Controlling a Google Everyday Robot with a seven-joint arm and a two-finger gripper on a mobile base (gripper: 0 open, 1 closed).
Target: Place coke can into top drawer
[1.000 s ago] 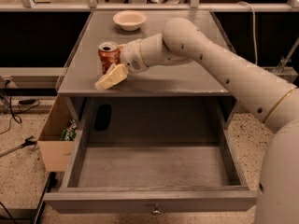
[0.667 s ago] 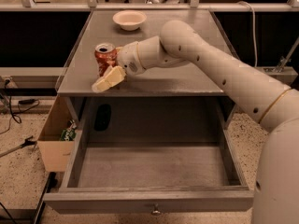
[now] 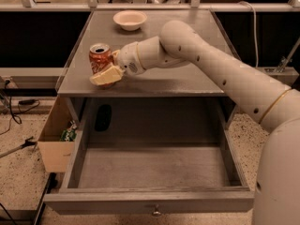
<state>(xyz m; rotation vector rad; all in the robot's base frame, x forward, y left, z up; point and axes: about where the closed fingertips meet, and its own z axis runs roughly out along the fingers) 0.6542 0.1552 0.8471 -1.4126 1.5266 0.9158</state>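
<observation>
The coke can (image 3: 100, 56), red-orange with a silver top, stands upright near the left front edge of the grey cabinet top (image 3: 187, 78). My gripper (image 3: 100, 72) is around the can's lower part. One cream finger (image 3: 106, 76) lies across its front and the other is hidden behind it. The gripper is still closing on the can. The top drawer (image 3: 117, 201) is pulled fully open below. Its front panel with a round knob (image 3: 156, 213) is nearest the camera. Its inside holds nothing.
A cream round bowl (image 3: 130, 19) sits at the back of the cabinet top. A cardboard box (image 3: 55, 142) with a green item stands on the floor left of the drawer. Cables lie on the floor at far left. My arm crosses the top from the right.
The gripper and the coke can have moved together a little to the left along the cabinet top. The bowl and drawer have not moved.
</observation>
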